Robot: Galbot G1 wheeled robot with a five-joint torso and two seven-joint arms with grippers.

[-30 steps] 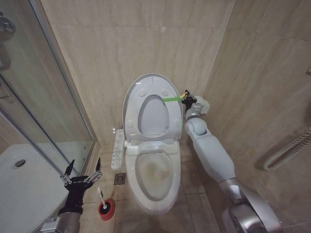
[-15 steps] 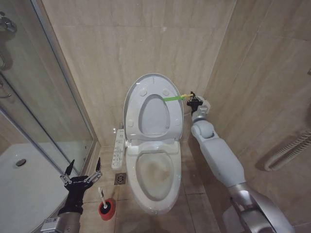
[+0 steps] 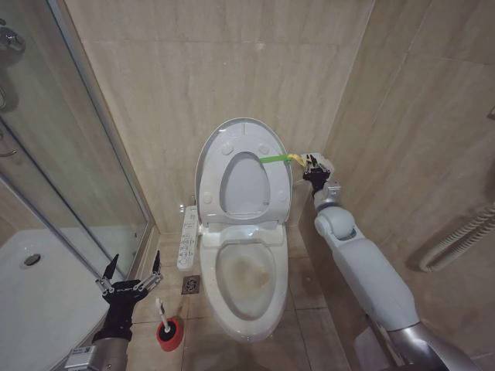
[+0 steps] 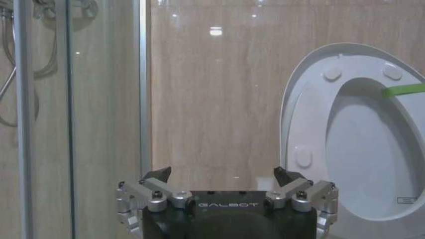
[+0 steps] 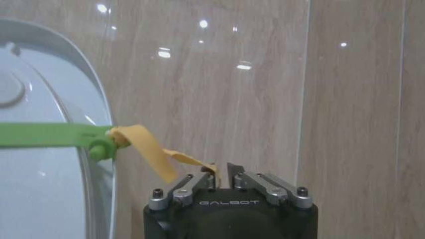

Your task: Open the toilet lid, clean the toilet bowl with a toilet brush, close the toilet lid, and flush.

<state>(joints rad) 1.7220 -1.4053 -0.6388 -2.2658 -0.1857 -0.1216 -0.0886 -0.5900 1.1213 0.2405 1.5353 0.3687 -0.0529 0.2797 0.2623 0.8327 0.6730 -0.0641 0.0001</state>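
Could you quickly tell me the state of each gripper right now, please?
Left gripper: open, holding nothing, above the small red-based toilet brush.
Right gripper: shut on the yellow strap end beside the raised glossy white toilet lid.

The right arm (image 3: 363, 267) swings further toward the right of the frame, carrying the right gripper (image 3: 313, 165) away from the raised lid (image 3: 242, 170); the green-and-yellow strap (image 3: 282, 158) now stretches farther out from the lid's edge.

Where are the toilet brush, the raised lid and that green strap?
toilet brush (image 3: 168, 328), head view, on its red base.
toilet lid (image 3: 219, 158), head view, on its upper left underside.
green strap (image 5: 47, 135), right wrist view, mid-band.
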